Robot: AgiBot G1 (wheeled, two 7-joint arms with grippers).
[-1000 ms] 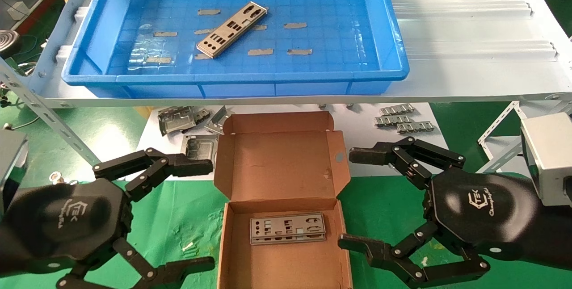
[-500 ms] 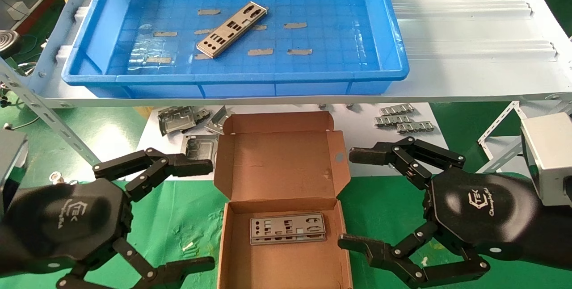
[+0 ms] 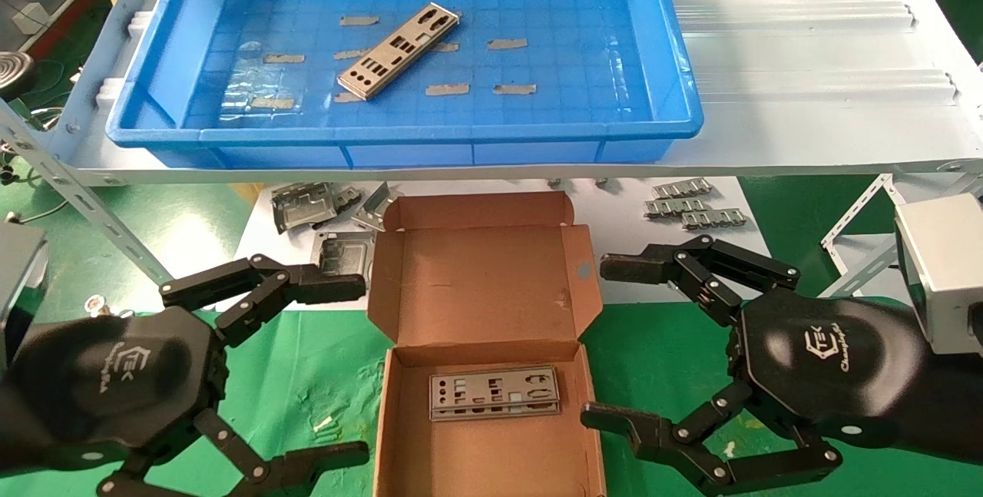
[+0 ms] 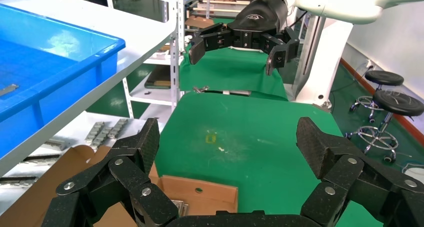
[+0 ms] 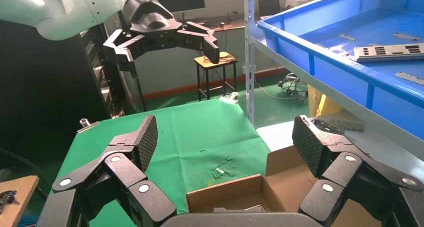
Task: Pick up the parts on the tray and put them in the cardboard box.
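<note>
While both arms hover well above the green-covered counter (image 3: 307, 374), the small brown corrugated cardboard box (image 3: 491, 455) lies between them with its hinged lid folded back and flat. The left claw (image 3: 338, 366) is just beside the box on one side, its black fingers spread wide apart and holding nothing; the left wrist view confirms the gap, with green cloth showing between the fingers (image 4: 142, 147). The right claw (image 3: 607, 343) mirrors it on the opposite side of the box, likewise spread wide and empty, its fingers (image 5: 140, 142) apart in the right wrist view.

Two overlapping thin flat silver-grey metal plates with punched cutouts (image 3: 494, 392) lie flat inside the box, near the lid hinge, between the two claws and touching neither. A third long punched metal plate (image 3: 399, 51) lies at a slant on the grid floor of the large shallow bright blue plastic tray (image 3: 399, 132), well beyond both claws, among scraps of tan tape (image 3: 508, 44). The tray sits on a raised white shelf (image 3: 806, 59), above and behind the box.

Beyond the left claw, under the shelf edge, lie several bulkier square grey metal frames (image 3: 303, 205). Beyond the right claw lie small ridged metal clip strips (image 3: 691, 205).
</note>
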